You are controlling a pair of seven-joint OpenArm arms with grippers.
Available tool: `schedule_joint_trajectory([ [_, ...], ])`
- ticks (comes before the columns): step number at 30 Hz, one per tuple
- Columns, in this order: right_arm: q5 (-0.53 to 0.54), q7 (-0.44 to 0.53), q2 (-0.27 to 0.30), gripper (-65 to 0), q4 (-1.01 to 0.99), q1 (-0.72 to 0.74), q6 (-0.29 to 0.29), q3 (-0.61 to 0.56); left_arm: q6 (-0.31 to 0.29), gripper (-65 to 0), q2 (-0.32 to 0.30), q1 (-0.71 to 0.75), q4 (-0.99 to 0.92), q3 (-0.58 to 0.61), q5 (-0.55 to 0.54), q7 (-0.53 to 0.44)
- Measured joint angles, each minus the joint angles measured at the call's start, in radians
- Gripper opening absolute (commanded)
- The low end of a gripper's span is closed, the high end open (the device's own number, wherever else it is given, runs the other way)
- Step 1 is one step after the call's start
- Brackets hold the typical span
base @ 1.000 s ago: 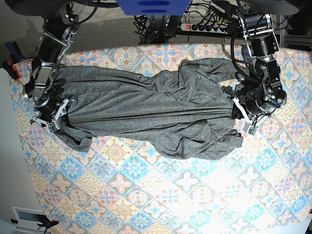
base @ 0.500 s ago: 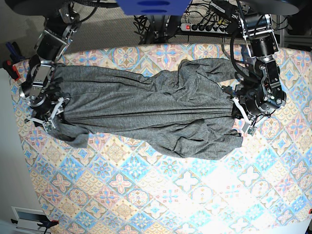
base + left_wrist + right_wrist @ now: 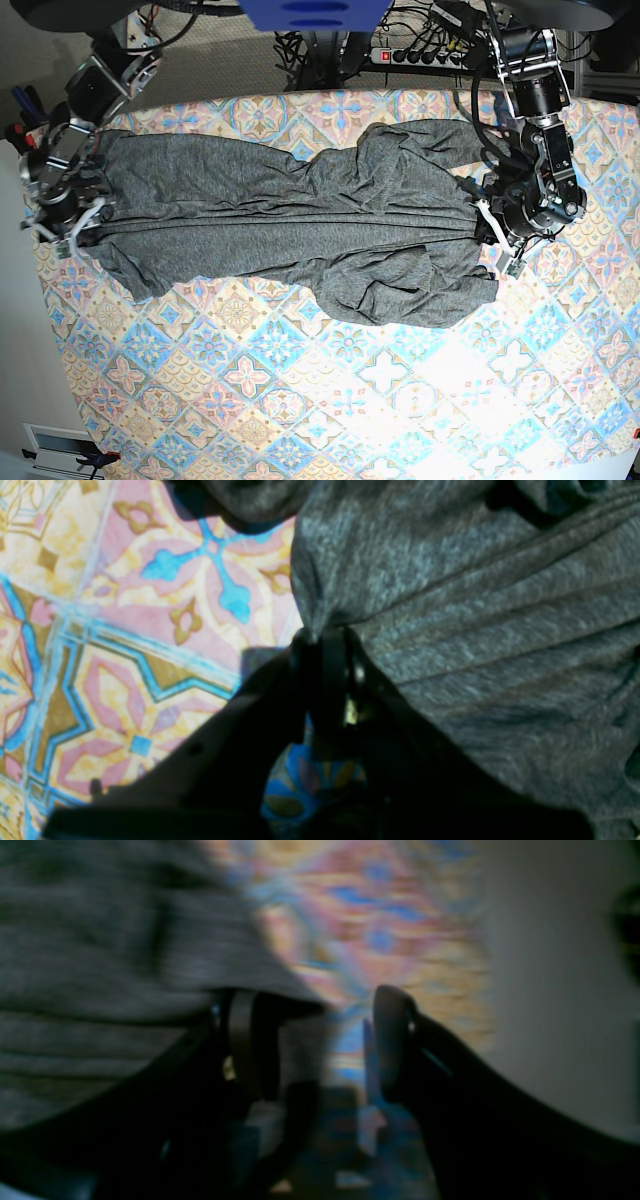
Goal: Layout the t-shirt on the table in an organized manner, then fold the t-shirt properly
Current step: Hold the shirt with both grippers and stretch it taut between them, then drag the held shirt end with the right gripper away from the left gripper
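The dark grey t-shirt (image 3: 280,220) lies stretched sideways across the patterned table (image 3: 350,400), wrinkled, with a bunched fold at its front right. My left gripper (image 3: 497,245) is at the shirt's right end. In the left wrist view it (image 3: 322,637) is shut on a pinch of the t-shirt (image 3: 475,605) above the table (image 3: 125,630). My right gripper (image 3: 62,228) is at the shirt's left end, by the table's left edge. In the blurred right wrist view it (image 3: 320,1040) has its jaws apart, and the t-shirt (image 3: 100,940) drapes over one finger (image 3: 245,1040).
The table's left edge (image 3: 40,300) runs just beside my right gripper, with pale floor beyond (image 3: 550,990). A power strip with cables (image 3: 420,55) lies behind the table. A red-handled clamp (image 3: 20,135) sits at the far left.
The arm on the base view's left has moved left and back, drawing the shirt's left end toward the table edge. The shirt is longer and flatter. The other arm has barely moved.
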Motion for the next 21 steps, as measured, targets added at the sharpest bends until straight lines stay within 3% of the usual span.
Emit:
schedule_joint_trajectory([
  [6, -0.003, -0.001, 0.012, -38.4, -0.015, -0.005, -0.007, 0.004, 0.002, -61.2, 0.000, 0.000, 0.000, 0.000, -0.002, -0.001],
  [12, 0.000, 0.000, 0.017, -63.4, -0.133, 0.076, -0.007, 0.011, 0.002, -61.2, 0.000, 0.000, 0.000, 0.000, -0.002, 0.000],
  [13, -0.006, -0.004, 0.017, -65.0, -0.169, 0.106, -0.010, 0.008, 0.002, -61.2, 0.000, 0.000, 0.000, -0.001, -0.002, -0.001],
  [17, 0.002, 0.063, 0.032, -62.9, -0.305, 0.192, 0.006, 0.006, 0.002, -61.3, -0.001, 0.001, 0.000, -0.001, -0.003, 0.000],
  [21, -0.005, 0.092, 0.109, -64.2, -0.395, 0.230, -0.007, 0.012, 0.002, -61.3, -0.003, 0.010, 0.000, -0.001, -0.010, -0.015],
])
